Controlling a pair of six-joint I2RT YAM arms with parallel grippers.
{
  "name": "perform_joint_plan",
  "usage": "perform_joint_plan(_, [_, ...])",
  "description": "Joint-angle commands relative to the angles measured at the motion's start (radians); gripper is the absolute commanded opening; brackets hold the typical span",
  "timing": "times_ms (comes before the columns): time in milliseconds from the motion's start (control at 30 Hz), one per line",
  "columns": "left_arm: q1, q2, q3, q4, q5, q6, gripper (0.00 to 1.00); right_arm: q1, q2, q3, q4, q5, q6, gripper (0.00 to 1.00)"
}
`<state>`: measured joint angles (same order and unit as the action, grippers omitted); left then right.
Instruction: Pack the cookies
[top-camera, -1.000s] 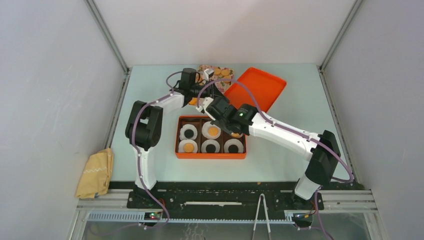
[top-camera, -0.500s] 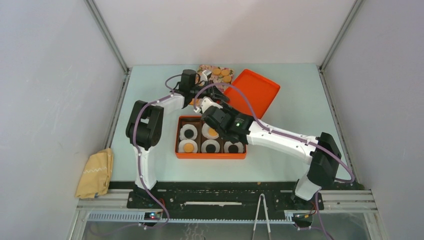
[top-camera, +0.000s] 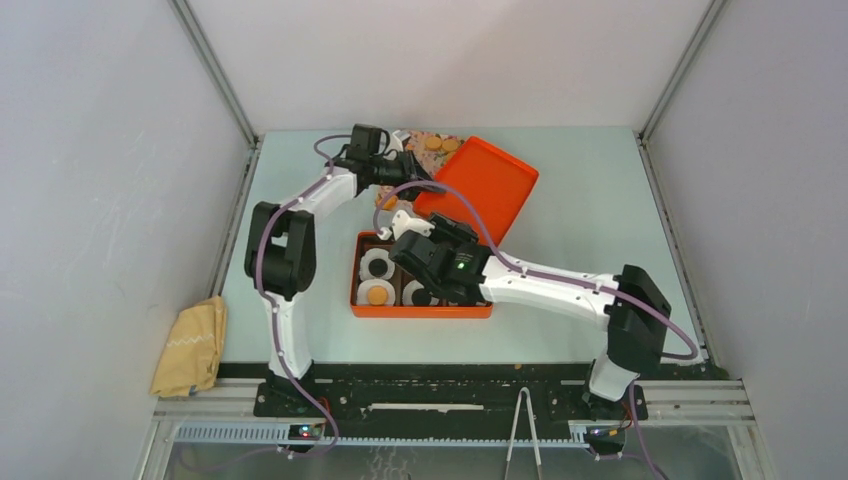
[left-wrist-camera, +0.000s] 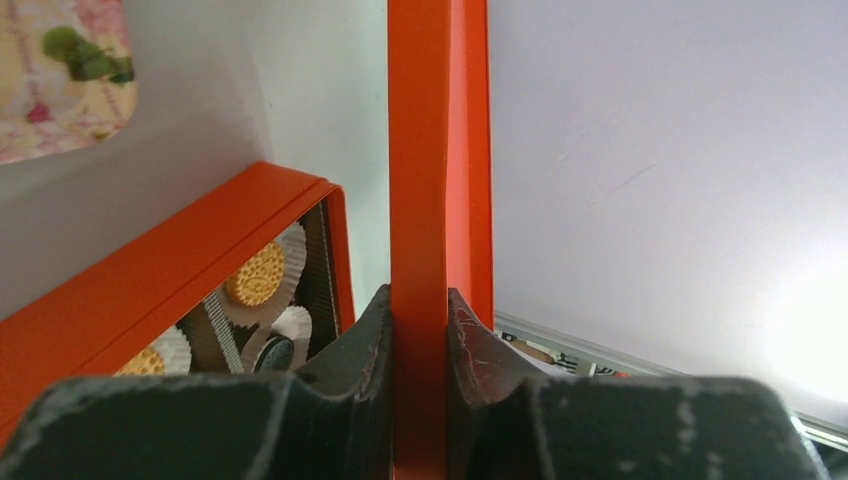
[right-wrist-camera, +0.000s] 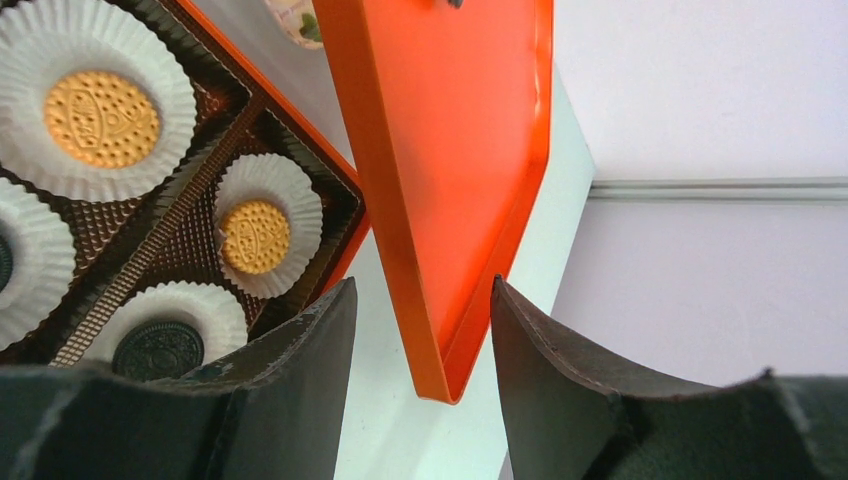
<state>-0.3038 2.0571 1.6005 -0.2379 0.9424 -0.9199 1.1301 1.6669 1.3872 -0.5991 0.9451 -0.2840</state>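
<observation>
Cookies (right-wrist-camera: 102, 105) sit in the box's (top-camera: 420, 312) paper cups (right-wrist-camera: 40, 50); our left gripper (left-wrist-camera: 420, 300) clamps the orange lid (top-camera: 480, 185), and our right gripper (right-wrist-camera: 420, 290) gapes apart.

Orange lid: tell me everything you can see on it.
The orange lid is a shallow rectangular tray with a low raised rim and rounded corners. It is plain, smooth and slightly glossy, possibly plastic or painted metal. It is held tilted off the table, behind the box. The left gripper pinches its rim. The right gripper is open near one corner, apparently not touching.
</observation>
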Motion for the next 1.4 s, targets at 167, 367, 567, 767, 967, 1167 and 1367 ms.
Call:
perform_joint_plan(167, [0.02, -0.172, 0.042, -0.193, -0.004, 0.153, 0.0, -0.093, 0.087, -0.042, 0.126, 0.059, -0.001, 0.57])
perform_joint_plan(367, [0.02, -0.204, 0.009, -0.229, -0.015, 0.195, 0.0, -0.127, 0.114, -0.043, 0.205, 0.107, -0.018, 0.4])
perform_joint_plan(567, [0.02, -0.181, 0.038, -0.237, -0.016, 0.203, 0.06, -0.123, 0.089, -0.043, 0.236, 0.105, -0.014, 0.12])
perform_joint_plan(767, [0.033, -0.152, 0.157, -0.231, -0.016, 0.19, 0.34, -0.128, 0.037, -0.042, 0.221, 0.114, -0.006, 0.05])
perform_joint_plan(967, [0.087, -0.163, 0.354, -0.084, -0.069, 0.064, 0.44, -0.159, -0.026, -0.005, 0.131, 0.106, 0.057, 0.03])
perform_joint_plan(1167, [0.16, -0.258, 0.439, -0.073, -0.186, 0.061, 0.44, -0.213, -0.113, 0.071, -0.034, -0.043, 0.199, 0.02])
perform_joint_plan(1367, [0.186, -0.508, 0.174, -0.136, -0.439, 0.184, 0.39, -0.363, -0.303, 0.201, -0.096, -0.521, 0.388, 0.02])
